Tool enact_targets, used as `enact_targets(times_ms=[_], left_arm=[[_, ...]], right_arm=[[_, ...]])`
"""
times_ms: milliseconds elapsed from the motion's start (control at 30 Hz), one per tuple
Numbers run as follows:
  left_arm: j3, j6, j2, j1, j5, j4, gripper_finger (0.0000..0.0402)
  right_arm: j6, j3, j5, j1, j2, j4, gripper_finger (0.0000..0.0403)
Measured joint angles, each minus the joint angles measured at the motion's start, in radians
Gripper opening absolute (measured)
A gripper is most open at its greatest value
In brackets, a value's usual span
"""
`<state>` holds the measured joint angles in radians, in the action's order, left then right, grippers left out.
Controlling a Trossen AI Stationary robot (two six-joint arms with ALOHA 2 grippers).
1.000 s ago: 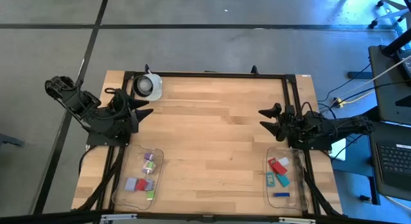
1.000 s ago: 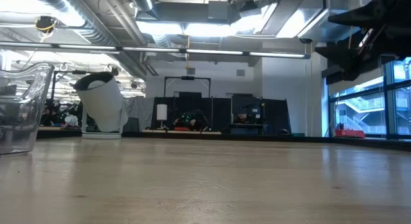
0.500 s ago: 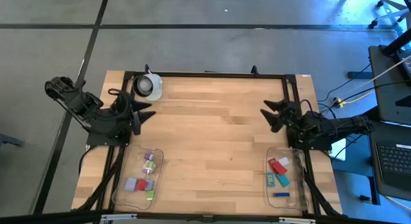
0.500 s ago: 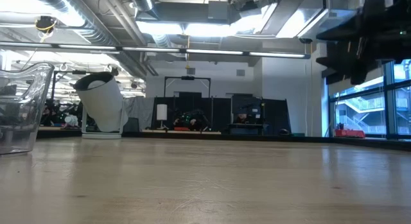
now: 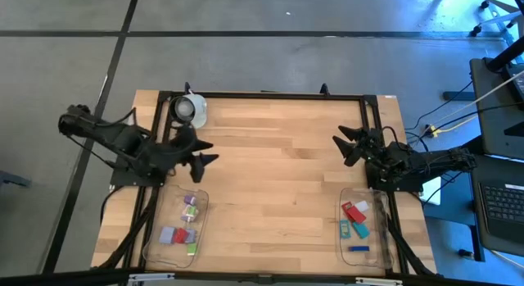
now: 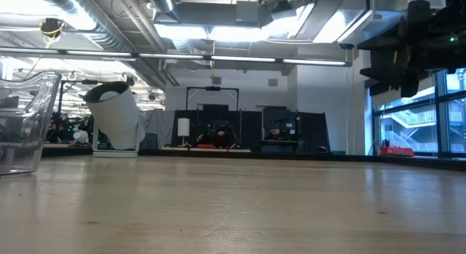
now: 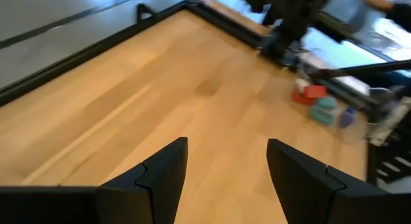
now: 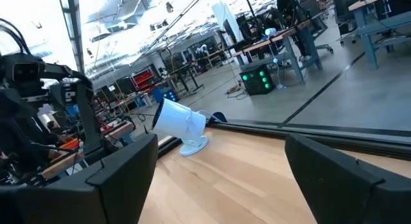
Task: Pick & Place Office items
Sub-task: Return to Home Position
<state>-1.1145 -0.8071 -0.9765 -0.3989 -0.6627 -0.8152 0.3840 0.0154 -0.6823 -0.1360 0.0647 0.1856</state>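
The wooden table carries two clear trays along its near edge, the left tray and the right tray. A white round object stands at the far left corner. The left arm reaches in from the left rail. Its left gripper hangs above the boards just beyond the left tray, fingers spread and carrying nothing. The right arm sits folded at the right rail. Its right gripper is likewise released and empty, raised off the table. Every one of the office items in view lies inside a tray: red, teal and dark blue pieces in the right tray, lavender, pink, red and green pieces in the left. The step in hand appears to be the left arm's reach out over the table. Do it well by keeping both sets of fingers apart. Keep the left wrist high as it reaches out, so that no finger catches a tray wall. Route the left arm clear of the white round object.
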Motion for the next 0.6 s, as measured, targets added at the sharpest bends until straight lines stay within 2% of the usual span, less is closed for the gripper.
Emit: enact_targets(times_ms=[200, 367, 500, 600], left_arm=[[0.000, 0.287, -0.070, 0.137, 0.285, 0.248, 0.0210], [0.001, 0.410, -0.085, 0.218, 0.467, 0.271, 0.0210], [0.005, 0.464, -0.037, 0.246, 0.473, 0.255, 0.0210], [0.079, 0.479, 0.026, 0.275, 0.451, 0.297, 0.0210]], right_arm=[[-0.002, 0.000, 0.001, 0.000, 0.000, 0.000, 0.0343], [-0.002, 0.001, 0.002, 0.000, 0.000, 0.000, 0.0343], [-0.002, 0.001, 0.001, 0.000, 0.000, -0.001, 0.0343], [-0.002, 0.001, 0.001, 0.000, 0.000, -0.001, 0.0343]])
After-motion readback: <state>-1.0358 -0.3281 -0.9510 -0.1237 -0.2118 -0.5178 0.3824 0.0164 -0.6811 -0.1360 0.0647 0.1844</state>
